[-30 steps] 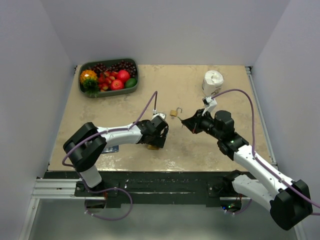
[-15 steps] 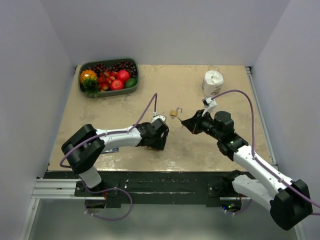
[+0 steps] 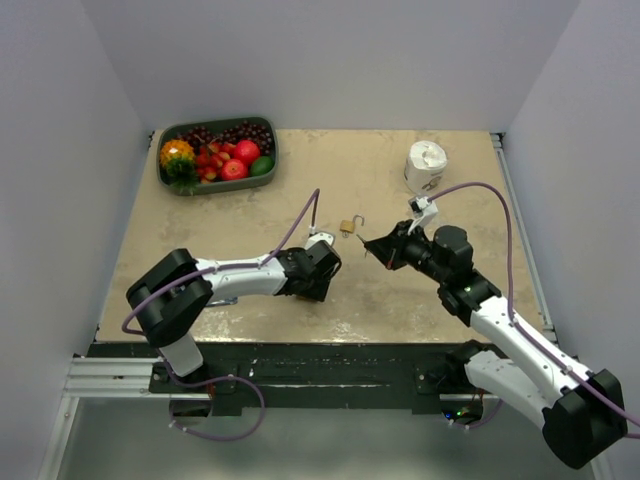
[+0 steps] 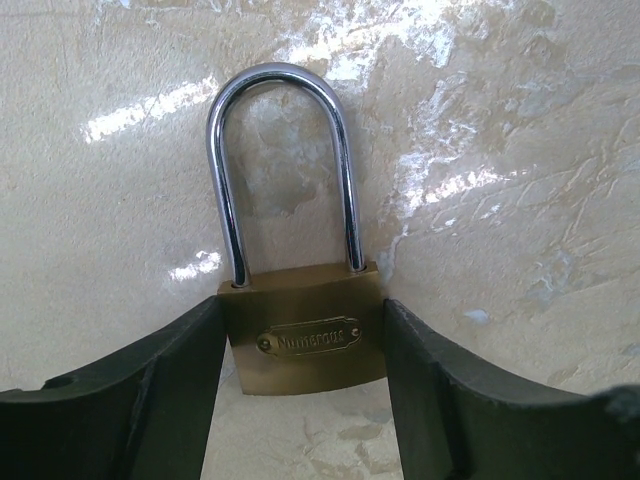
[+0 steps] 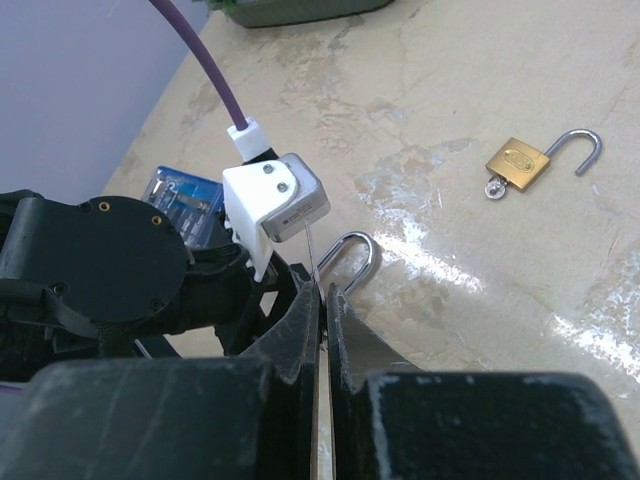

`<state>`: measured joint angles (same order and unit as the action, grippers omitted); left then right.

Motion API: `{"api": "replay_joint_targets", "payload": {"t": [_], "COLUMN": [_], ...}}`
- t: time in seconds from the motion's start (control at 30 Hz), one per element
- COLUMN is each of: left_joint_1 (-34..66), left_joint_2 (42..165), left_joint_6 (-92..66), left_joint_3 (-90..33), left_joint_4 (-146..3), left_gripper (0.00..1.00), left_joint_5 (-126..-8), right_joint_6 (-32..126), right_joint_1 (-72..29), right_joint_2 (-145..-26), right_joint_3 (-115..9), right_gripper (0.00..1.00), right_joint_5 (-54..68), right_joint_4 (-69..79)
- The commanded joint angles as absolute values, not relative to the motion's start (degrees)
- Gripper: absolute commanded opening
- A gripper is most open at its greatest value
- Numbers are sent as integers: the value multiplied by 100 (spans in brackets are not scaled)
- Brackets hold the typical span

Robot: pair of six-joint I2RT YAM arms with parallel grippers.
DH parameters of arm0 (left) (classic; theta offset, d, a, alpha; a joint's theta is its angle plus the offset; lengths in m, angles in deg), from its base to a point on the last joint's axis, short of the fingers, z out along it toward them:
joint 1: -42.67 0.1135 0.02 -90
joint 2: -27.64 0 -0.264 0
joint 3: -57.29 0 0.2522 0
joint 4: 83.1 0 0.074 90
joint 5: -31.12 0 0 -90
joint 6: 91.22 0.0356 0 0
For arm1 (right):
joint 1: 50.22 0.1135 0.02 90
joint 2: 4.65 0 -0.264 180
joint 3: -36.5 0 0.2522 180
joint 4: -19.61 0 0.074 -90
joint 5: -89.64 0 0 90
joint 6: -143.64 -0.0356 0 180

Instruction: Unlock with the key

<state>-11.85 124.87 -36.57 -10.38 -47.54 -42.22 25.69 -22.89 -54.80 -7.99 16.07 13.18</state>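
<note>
A brass padlock [image 4: 305,340] with its steel shackle [image 4: 280,150] closed lies on the table between my left fingers. My left gripper [image 4: 302,308] is shut on its body, both pads against its sides; in the top view this gripper [image 3: 322,270] is low at mid table. My right gripper [image 5: 322,292] is shut on the thin silvery key [image 5: 312,250], which sticks out edge-on from the fingertips, well above and away from the held padlock's shackle [image 5: 352,258]. In the top view the right gripper [image 3: 370,245] is right of the left one.
A second brass padlock [image 5: 520,165] [image 3: 349,227] with its shackle swung open lies beyond the grippers. A fruit tray [image 3: 218,155] is at the back left, a white roll [image 3: 426,165] at the back right, and a blue packet [image 5: 183,196] is by the left arm.
My left gripper has shifted slightly and turned a little with its padlock. My right arm has hardly moved.
</note>
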Motion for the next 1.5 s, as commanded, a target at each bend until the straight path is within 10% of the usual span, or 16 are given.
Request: {"api": "replay_joint_targets", "payload": {"t": [0.0,1.47], "left_joint_1": [-1279,-5], "left_joint_2": [13161,12475], "left_joint_6": [-3805,-6713], "left_joint_3": [-788,258], "left_joint_4": [-4368,-9368], "left_gripper": [3,0], "left_joint_5": [-4763,-5563], "right_joint_6": [2516,1189], "right_joint_1": [-2297,-1058], "right_joint_2": [-5335,-7892], "right_joint_3": [-776,727], "right_gripper": [0,0], "right_joint_5": [1652,78], "right_joint_4": [1411,4866]}}
